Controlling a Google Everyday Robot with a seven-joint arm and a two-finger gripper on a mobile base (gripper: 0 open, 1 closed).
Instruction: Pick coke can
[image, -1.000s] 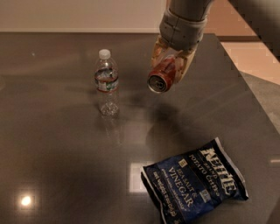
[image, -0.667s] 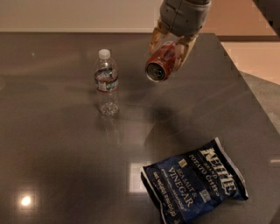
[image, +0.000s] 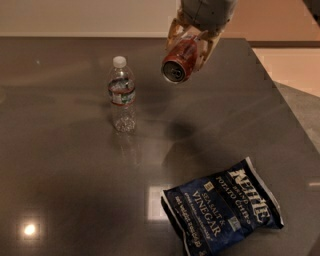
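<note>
Camera view: the pale two-finger gripper (image: 190, 44) grasps a small red-orange metal coke can (image: 179, 61). Both hang tilted above the dark table (image: 60, 160), near its far edge.

Words on the chip bag
The chip bag (image: 222, 210) reads "KETTLE", "POTATO CHIPS", "SEA SALT & VINEGAR". The gripper (image: 189, 46), at the top edge, clamps the coke can (image: 180, 59), whose markings are unreadable.

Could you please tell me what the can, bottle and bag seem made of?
Held above the table by the tool, the coke can looks metal, with a shiny silver end; the water bottle, clear see-through plastic; the chip bag, probably glossy crinkled film.
</note>
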